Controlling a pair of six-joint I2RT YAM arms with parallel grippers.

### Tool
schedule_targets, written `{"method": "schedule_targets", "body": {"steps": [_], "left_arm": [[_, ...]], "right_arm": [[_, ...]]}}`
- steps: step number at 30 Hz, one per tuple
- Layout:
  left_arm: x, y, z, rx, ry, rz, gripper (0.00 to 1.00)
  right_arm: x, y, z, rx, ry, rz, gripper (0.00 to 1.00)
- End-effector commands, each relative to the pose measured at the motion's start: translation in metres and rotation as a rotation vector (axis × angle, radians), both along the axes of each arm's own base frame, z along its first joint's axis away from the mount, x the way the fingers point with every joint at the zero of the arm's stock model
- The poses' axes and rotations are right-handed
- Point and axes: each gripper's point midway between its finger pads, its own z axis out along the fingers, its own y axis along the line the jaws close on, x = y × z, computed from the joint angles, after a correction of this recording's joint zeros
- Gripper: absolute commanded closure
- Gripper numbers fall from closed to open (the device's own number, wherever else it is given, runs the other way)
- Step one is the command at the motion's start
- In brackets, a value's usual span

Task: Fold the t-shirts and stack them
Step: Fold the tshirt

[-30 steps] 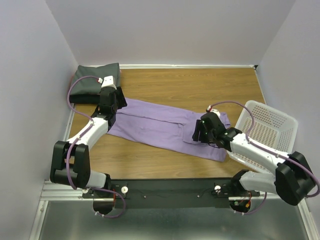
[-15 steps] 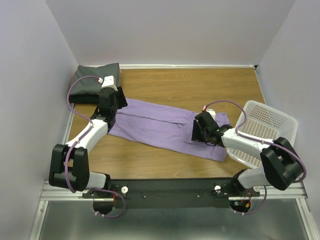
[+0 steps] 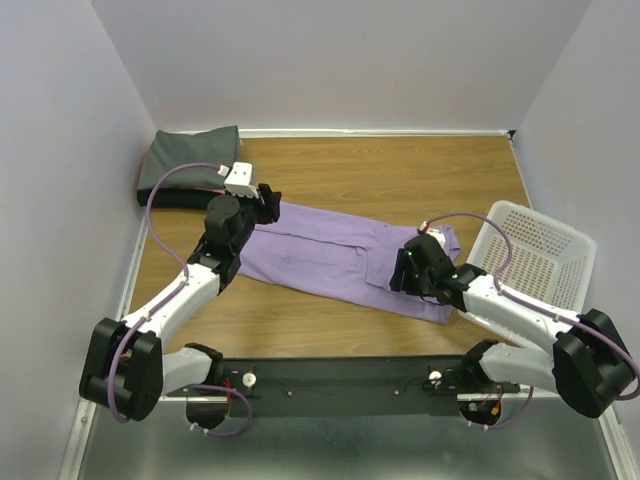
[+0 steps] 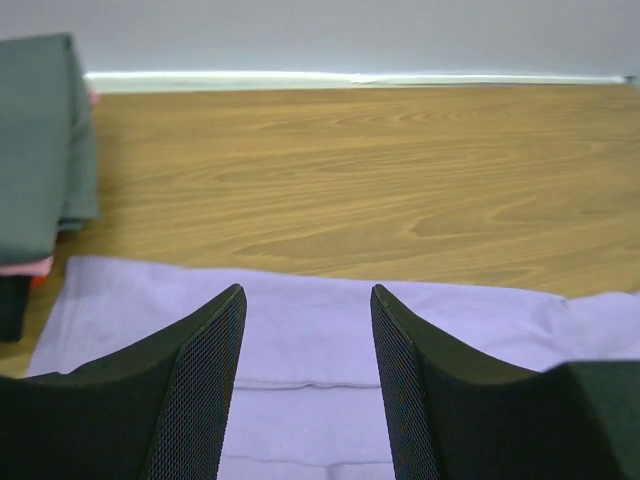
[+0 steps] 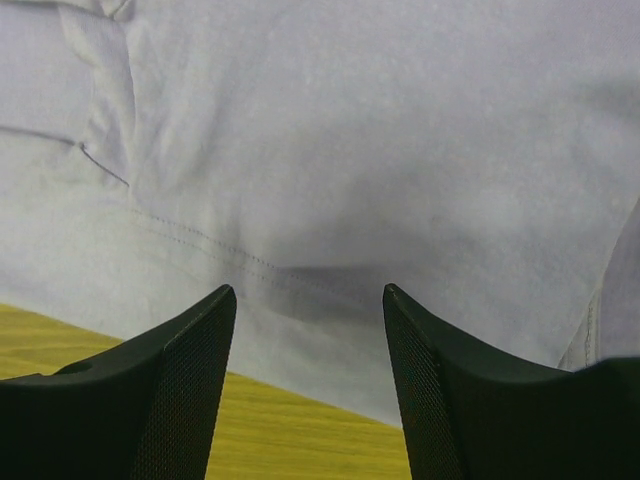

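Observation:
A lavender t-shirt (image 3: 330, 255) lies folded into a long strip slantwise across the wooden table. A dark grey t-shirt (image 3: 185, 160) sits folded at the back left corner, with a pinkish one (image 4: 25, 268) showing under it. My left gripper (image 3: 268, 200) is open and empty well above the strip's left end, its fingers over the lavender cloth (image 4: 310, 330). My right gripper (image 3: 400, 272) is open and empty over the strip's right part, near the near hem of the lavender cloth (image 5: 350, 150).
A white mesh basket (image 3: 535, 255) stands tilted at the right edge, close to my right arm. Bare wooden table (image 3: 400, 170) stretches behind the strip. White walls close in the back and both sides.
My left wrist has swung and turned so the gripper now points toward the back right over the shirt's left end. My right gripper has stayed almost in place near the near hem.

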Motion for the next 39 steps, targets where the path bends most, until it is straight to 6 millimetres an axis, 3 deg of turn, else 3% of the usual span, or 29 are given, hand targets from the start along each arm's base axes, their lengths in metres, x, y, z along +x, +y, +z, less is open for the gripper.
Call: {"method": "schedule_targets", "body": {"steps": [1,5,10,14,22,30,36,39], "left_arm": [[-0.014,-0.035,0.028,-0.005,-0.151,-0.155,0.39],[-0.016,-0.06,0.013,0.002,-0.132,-0.206,0.39],[-0.012,-0.082,-0.031,0.026,-0.037,-0.217,0.39],[-0.019,-0.1,-0.056,0.009,0.008,-0.249,0.39],[-0.035,-0.114,-0.087,-0.026,0.067,-0.257,0.39],[-0.05,-0.12,-0.121,-0.03,0.148,-0.245,0.4],[-0.062,-0.12,-0.15,-0.038,0.225,-0.236,0.4],[-0.07,-0.124,-0.154,-0.047,0.239,-0.248,0.4]], "right_arm": [[-0.012,-0.006,-0.004,0.007,0.022,-0.021,0.32],[-0.001,-0.016,0.002,-0.016,-0.039,-0.083,0.32],[0.013,-0.021,0.009,-0.023,-0.117,-0.139,0.31],[0.024,-0.022,0.015,-0.015,-0.168,-0.172,0.3],[0.038,-0.025,0.012,-0.043,-0.198,-0.188,0.29],[0.047,-0.032,-0.007,-0.076,-0.172,-0.202,0.28],[0.059,-0.039,-0.017,-0.021,-0.134,-0.219,0.28],[0.066,-0.039,-0.022,0.011,-0.111,-0.218,0.28]]}}
